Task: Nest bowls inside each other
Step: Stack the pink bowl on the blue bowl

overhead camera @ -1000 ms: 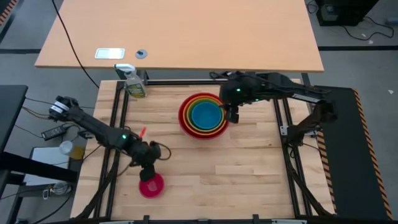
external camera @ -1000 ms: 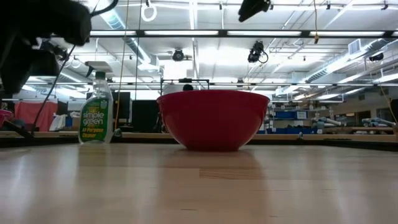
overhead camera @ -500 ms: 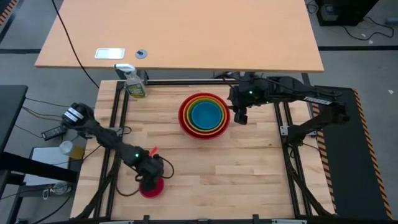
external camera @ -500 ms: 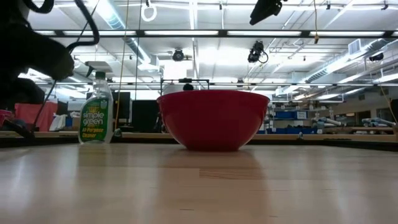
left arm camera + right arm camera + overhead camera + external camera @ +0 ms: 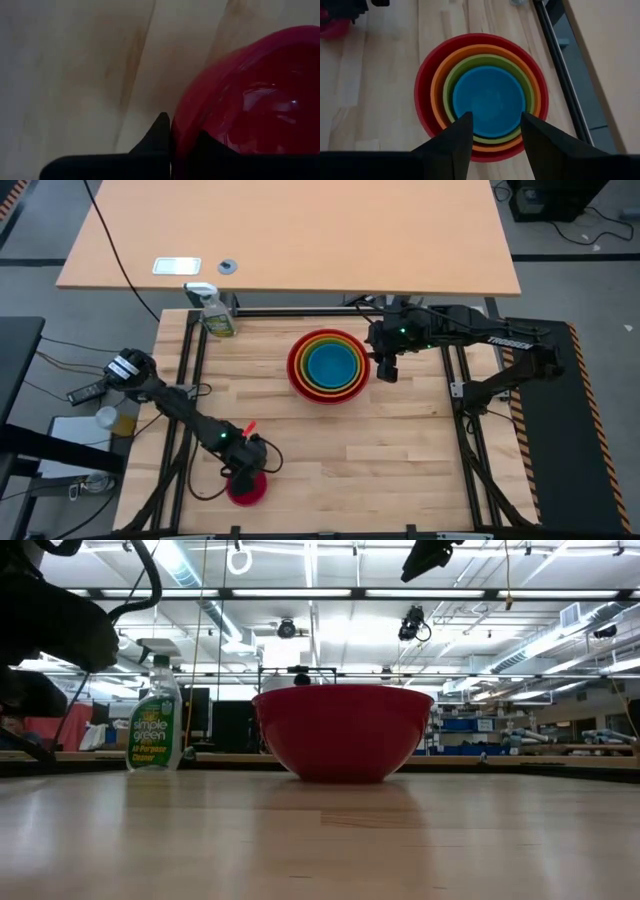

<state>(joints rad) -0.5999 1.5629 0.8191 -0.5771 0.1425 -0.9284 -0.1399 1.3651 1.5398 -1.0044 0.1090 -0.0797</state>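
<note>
Wooden desk [image 5: 400,440]: left hand [image 5: 243,476] pinches the magenta-pink bowl's [image 5: 247,489] rim; right hand [image 5: 384,368], fingers apart, hangs beside the nested bowls [image 5: 328,365].

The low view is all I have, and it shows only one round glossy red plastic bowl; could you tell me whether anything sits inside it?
Observer: Yes. The red bowl holds an orange bowl, a lime green bowl and a round blue plastic bowl, nested.
Operator: Where is the smallest one, please?
Observer: The small magenta-pink plastic bowl sits alone near the table's front left.
Operator: Is an arm on it?
Observer: The left pincer is shut on its rim; the right pincer hangs open above the stack.
</note>
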